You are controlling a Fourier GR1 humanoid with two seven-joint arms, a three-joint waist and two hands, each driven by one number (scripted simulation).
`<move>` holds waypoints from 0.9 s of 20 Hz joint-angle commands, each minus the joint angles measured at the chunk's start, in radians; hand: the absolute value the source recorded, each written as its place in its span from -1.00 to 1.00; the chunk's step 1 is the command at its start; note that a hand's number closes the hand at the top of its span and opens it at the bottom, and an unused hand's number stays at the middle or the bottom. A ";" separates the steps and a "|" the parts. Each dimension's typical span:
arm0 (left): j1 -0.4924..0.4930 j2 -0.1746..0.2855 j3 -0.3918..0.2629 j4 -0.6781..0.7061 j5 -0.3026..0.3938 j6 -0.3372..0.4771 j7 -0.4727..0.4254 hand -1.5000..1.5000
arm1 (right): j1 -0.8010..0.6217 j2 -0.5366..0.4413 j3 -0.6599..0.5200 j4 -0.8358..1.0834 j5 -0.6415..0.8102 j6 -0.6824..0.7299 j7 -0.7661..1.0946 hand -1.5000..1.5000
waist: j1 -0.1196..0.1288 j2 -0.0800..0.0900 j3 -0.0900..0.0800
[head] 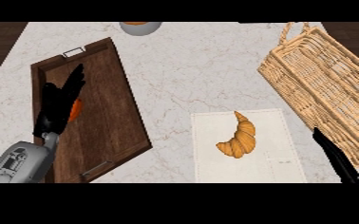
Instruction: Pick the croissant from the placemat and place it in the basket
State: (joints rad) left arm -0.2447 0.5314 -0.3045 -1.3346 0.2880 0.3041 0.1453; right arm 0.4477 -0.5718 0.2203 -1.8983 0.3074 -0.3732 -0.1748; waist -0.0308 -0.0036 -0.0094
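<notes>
Your croissant point(238, 137) lies on the placemat point(275, 123); right robot hand point(332, 155) released nearby, left robot hand point(60, 105) released too

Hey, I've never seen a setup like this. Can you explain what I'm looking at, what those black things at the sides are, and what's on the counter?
This is one picture, taken from a humanoid robot's head looking steeply down at a marble counter. The black shapes are its hands, on grey forearms. The left hand is open above a wooden tray and partly covers an orange thing that I cannot identify. The right hand shows at the lower right edge, open and holding nothing. A croissant lies on a pale placemat, with a wicker basket to its right. A grey bowl sits at the far edge.
</notes>
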 commanded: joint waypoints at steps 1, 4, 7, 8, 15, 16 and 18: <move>0.016 -0.004 -0.010 -0.006 -0.004 -0.018 -0.006 0.00 | 0.078 -0.145 0.032 -0.221 0.019 0.158 0.226 -1.00 | 0.014 0.001 0.001; -0.004 0.003 0.002 -0.043 -0.004 -0.010 0.047 0.00 | 0.121 -0.217 -0.017 -0.430 -0.042 0.242 0.376 -1.00 | 0.015 -0.001 0.005; -0.018 -0.028 0.015 0.023 -0.031 -0.036 0.015 0.00 | 0.040 -0.156 0.027 -0.474 0.016 0.262 0.540 -1.00 | 0.027 0.005 0.008; -0.038 -0.052 0.011 0.049 -0.041 -0.045 0.006 0.00 | 0.055 -0.143 0.040 -0.517 0.026 0.268 0.575 -1.00 | 0.023 0.004 0.008; 0.020 -0.046 0.091 -0.016 -0.071 -0.087 0.022 0.00 | 0.026 -0.033 -0.010 -0.491 0.083 0.285 0.592 -1.00 | 0.027 0.003 0.009; -0.030 -0.070 0.085 -0.004 -0.073 -0.070 0.044 0.00 | 0.116 -0.013 0.018 -0.481 0.155 0.226 0.518 -1.00 | 0.017 0.001 0.009; 0.055 -0.090 0.054 -0.044 -0.114 -0.054 0.006 0.00 | 0.037 0.028 0.049 -0.462 0.204 0.217 0.595 -1.00 | 0.028 0.002 0.009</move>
State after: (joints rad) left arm -0.2281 0.4616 -0.2436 -1.3487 0.2068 0.2465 0.1549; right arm 0.4971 -0.6077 0.2286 -2.3459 0.3829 -0.1261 0.3712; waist -0.0070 -0.0019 0.0000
